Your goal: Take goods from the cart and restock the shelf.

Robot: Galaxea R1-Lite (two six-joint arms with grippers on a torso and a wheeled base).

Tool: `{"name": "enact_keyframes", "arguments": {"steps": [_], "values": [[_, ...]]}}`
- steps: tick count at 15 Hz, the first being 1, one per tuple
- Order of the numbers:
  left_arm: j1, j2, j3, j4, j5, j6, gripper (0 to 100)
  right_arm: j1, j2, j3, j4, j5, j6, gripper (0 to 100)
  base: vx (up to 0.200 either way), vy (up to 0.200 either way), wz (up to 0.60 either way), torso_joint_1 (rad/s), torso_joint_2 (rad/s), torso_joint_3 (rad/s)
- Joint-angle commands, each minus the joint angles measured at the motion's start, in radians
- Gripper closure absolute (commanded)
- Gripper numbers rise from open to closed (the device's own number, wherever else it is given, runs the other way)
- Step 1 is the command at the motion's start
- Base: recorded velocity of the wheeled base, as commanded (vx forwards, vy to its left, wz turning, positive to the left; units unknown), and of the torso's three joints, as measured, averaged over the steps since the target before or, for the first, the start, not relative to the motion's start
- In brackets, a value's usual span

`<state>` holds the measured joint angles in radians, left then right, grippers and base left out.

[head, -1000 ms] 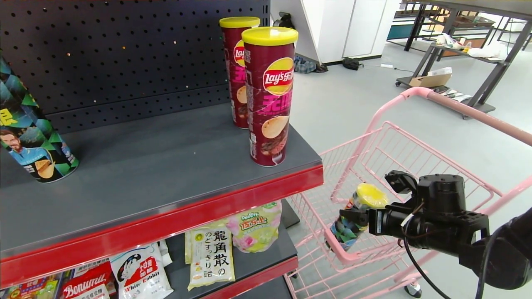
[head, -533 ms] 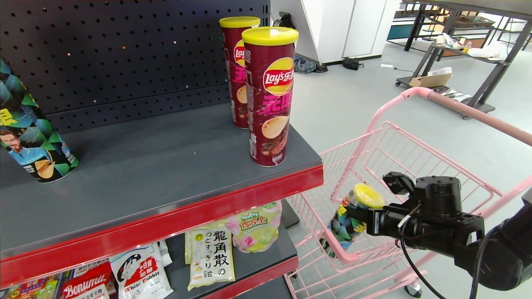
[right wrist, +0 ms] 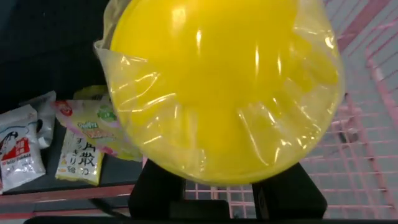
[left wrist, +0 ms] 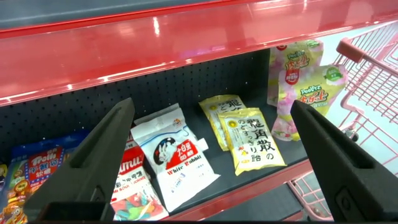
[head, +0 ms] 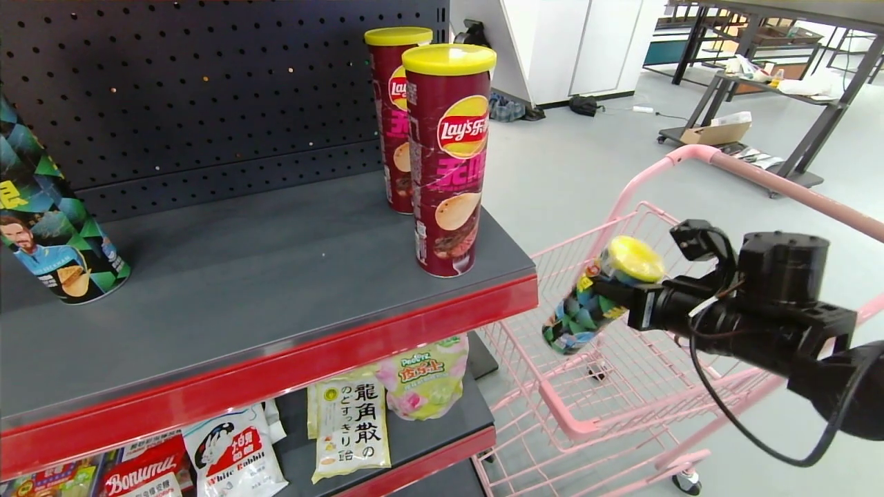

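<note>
My right gripper (head: 625, 279) is shut on a chip can (head: 594, 293) with a green-and-black pattern and a yellow lid (right wrist: 217, 81). The can hangs tilted above the pink cart (head: 690, 386), to the right of the shelf's red front edge (head: 276, 366). On the top shelf (head: 242, 276) stand two maroon chip cans (head: 447, 159) at the right end and one patterned can (head: 48, 207) at the far left. My left gripper (left wrist: 211, 162) is open, facing the lower shelf with snack bags (left wrist: 177, 165).
Snack bags (head: 349, 421) lie on the lower shelf under the red edge. A perforated dark back panel (head: 207, 76) closes the shelf behind. Bare shelf surface spreads between the left can and the maroon cans. Tables (head: 780, 76) stand far behind the cart.
My right gripper has lifted the patterned can up out of the cart basket, and it now hangs higher, near the level of the shelf edge.
</note>
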<state>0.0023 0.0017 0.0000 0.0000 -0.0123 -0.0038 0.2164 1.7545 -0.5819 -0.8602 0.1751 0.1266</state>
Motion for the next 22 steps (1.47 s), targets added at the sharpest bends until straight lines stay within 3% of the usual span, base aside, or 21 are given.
{"name": "enact_keyframes", "arguments": {"steps": [1, 3, 4, 5, 6, 10, 17, 22], "values": [[0.001, 0.0, 0.0, 0.0, -0.001, -0.001, 0, -0.078, -0.25, -0.161, 0.219, 0.0, -0.061, 100, 0.0, 0.0, 0.0, 0.0, 0.0, 0.0], [0.001, 0.0, 0.0, 0.0, -0.001, -0.001, 0, -0.103, -0.44, -0.256, 0.48, 0.0, -0.07, 100, 0.0, 0.0, 0.0, 0.0, 0.0, 0.0], [0.001, 0.0, 0.0, 0.0, -0.001, -0.001, 0, -0.107, -0.506, -0.26, 0.556, -0.013, -0.073, 100, 0.0, 0.0, 0.0, 0.0, 0.0, 0.0], [0.001, 0.0, 0.0, 0.0, -0.001, -0.001, 0, -0.12, -0.653, -0.265, 0.759, -0.092, -0.127, 100, 0.0, 0.0, 0.0, 0.0, 0.0, 0.0], [0.001, 0.001, 0.0, 0.0, -0.003, -0.001, 0, -0.12, -0.75, -0.248, 0.883, -0.088, -0.157, 100, 0.0, 0.0, 0.0, 0.0, 0.0, 0.0], [0.001, 0.0, 0.0, 0.0, -0.005, -0.001, 0, -0.187, -1.044, -0.119, 1.17, -0.091, -0.206, 100, 0.0, 0.0, 0.0, 0.0, 0.0, 0.0], [0.001, 0.001, 0.0, 0.0, -0.005, -0.001, 0, -0.226, -1.13, -0.07, 1.224, -0.124, -0.226, 100, 0.0, 0.0, 0.0, 0.007, -0.02, -0.013], [0.001, 0.0, 0.0, 0.0, -0.005, -0.001, 0, -0.226, -1.127, -0.072, 1.221, -0.121, -0.226, 100, 0.0, 0.0, 0.0, 0.163, -0.48, -0.302]]}}
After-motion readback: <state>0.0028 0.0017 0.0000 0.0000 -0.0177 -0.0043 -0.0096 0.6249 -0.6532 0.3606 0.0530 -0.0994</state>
